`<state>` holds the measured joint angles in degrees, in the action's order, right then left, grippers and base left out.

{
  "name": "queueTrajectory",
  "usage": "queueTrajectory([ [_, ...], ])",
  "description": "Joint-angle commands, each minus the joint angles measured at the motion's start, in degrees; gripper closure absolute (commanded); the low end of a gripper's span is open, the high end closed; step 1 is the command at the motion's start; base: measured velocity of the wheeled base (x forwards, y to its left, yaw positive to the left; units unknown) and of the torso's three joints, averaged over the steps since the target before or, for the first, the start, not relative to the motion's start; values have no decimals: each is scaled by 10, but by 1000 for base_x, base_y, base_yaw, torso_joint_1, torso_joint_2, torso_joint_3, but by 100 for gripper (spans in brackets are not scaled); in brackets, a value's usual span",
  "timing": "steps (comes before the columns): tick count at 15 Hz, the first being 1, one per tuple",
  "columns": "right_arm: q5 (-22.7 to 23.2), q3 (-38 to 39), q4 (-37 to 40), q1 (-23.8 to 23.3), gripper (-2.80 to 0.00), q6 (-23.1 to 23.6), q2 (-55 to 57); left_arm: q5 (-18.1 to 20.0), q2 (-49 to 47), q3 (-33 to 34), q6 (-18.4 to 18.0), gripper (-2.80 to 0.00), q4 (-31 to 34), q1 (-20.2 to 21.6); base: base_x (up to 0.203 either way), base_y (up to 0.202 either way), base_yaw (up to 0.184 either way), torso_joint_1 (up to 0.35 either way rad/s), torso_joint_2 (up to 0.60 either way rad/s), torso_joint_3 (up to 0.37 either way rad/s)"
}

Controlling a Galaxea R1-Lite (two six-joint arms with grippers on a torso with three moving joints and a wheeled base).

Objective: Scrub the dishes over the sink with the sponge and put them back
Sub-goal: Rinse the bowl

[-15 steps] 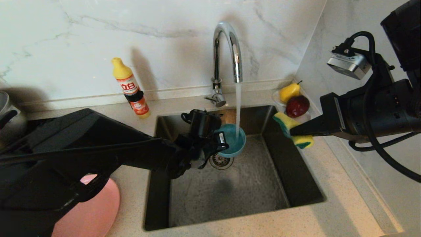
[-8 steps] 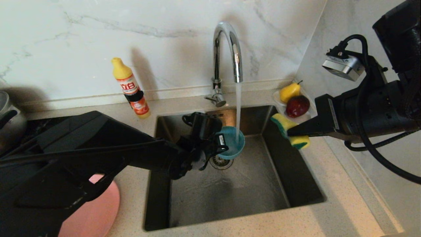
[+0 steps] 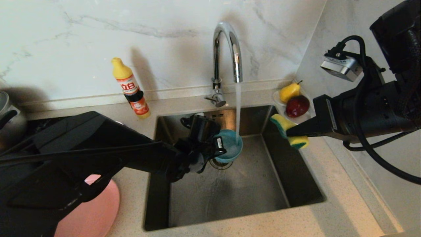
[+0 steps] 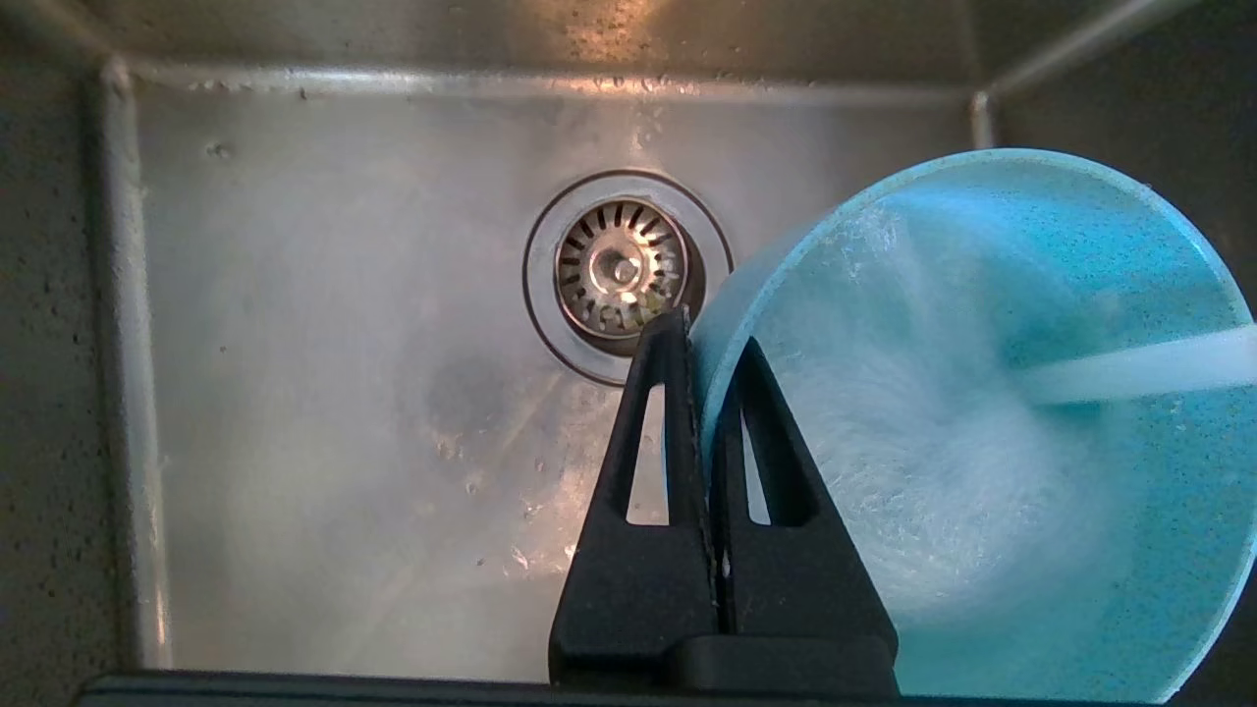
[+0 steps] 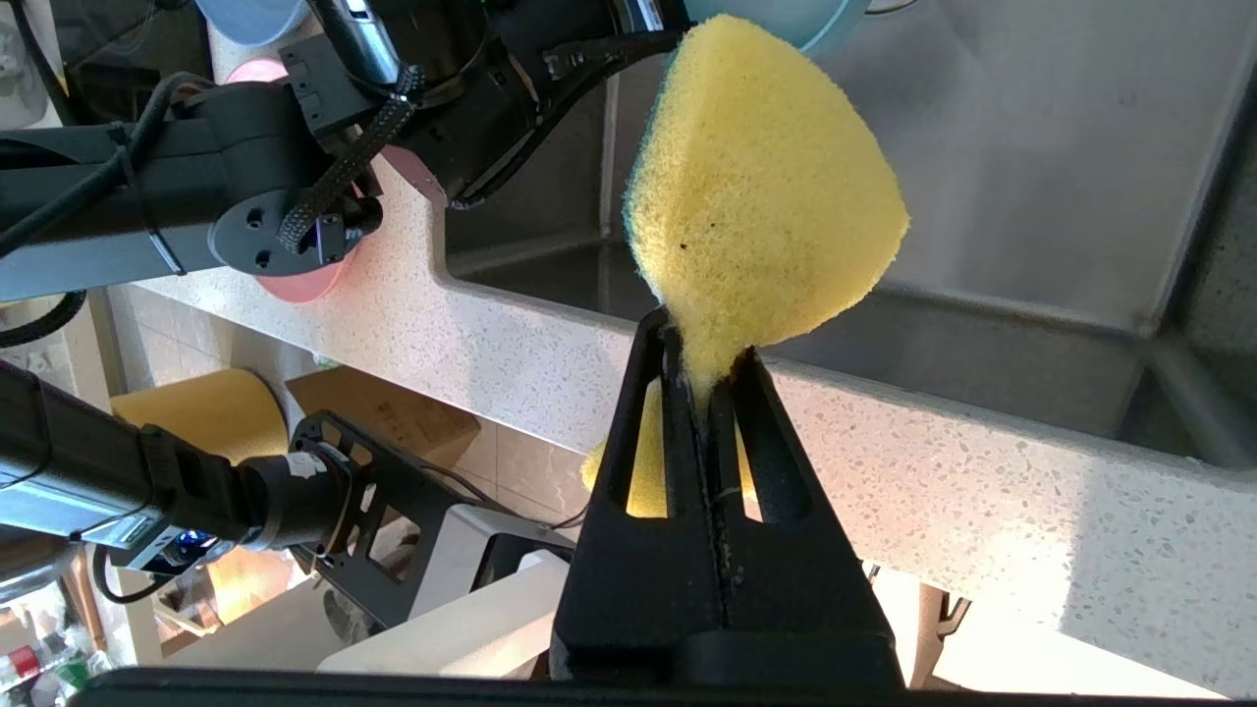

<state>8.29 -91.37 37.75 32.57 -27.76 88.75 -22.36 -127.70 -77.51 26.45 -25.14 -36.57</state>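
My left gripper is shut on the rim of the teal bowl, holding it tilted over the sink near the drain strainer. Water from the chrome faucet runs into the bowl. At the sink's right edge my right gripper is shut on the yellow and green sponge, squeezing it in the middle. A pink plate lies on the counter at the left, partly hidden by my left arm.
A yellow detergent bottle stands behind the sink's left corner. A white dish with a pear and a dark red fruit sits at the back right corner. A steel pot shows at the far left.
The teal bowl and left gripper shifted slightly left under the water. The right gripper with the sponge barely moved.
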Motion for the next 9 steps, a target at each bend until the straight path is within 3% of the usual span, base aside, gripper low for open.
queueTrajectory([
  [1, 1, 0, 2, 0, 0, -2, -1, -1, 6, 1, 2, 0, -2, 0, 0, 0, 0, 0, 0, 0],
  [5, 0, 5, 2, 0, 0, -1, -4, -2, 31, 30, 3, 0, -2, 1, 0, 0, 0, 0, 0, 0],
  [9, 0, 7, 2, -6, 0, 2, -19, -29, 128, 136, -14, 0, -34, 26, 0, 0, 0, 0, 0, 0],
])
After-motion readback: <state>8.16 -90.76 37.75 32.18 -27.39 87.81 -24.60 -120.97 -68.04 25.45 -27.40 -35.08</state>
